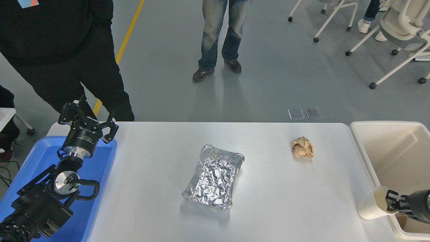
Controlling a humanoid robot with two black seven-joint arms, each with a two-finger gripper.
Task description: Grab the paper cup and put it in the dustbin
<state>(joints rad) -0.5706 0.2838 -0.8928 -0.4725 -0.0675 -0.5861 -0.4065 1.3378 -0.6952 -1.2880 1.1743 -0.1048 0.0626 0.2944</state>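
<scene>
Right hand: the right hand [391, 201] came in from the lower right edge, its fingers clamped on the rim of the paper cup [371, 208].
Paper cup: tilted, mouth turned toward the right, at the near right corner of the worktop [275, 188], touching or just over the near left rim of the dustbin [364, 154]; whether its base rested on the worktop could not be told.
Left hand: the left hand [88, 117] was parked at the lower left above the blue tray [100, 168], fingers spread apart and holding nothing.
Foil tray: the crinkled silver foil tray [214, 176] lay near the middle of the worktop, well apart from the cup.
Paper ball: a crumpled brown paper ball [302, 147] sat farther back and to the right, between the foil tray and the dustbin.
Dustbin: cream-beige, deep, standing against the worktop's right end.
Far side: a person in black [60, 50] stood at the far left corner, another person in jeans [221, 33] farther off on the grey floor; white chairs [396, 30] stood at the upper right.
</scene>
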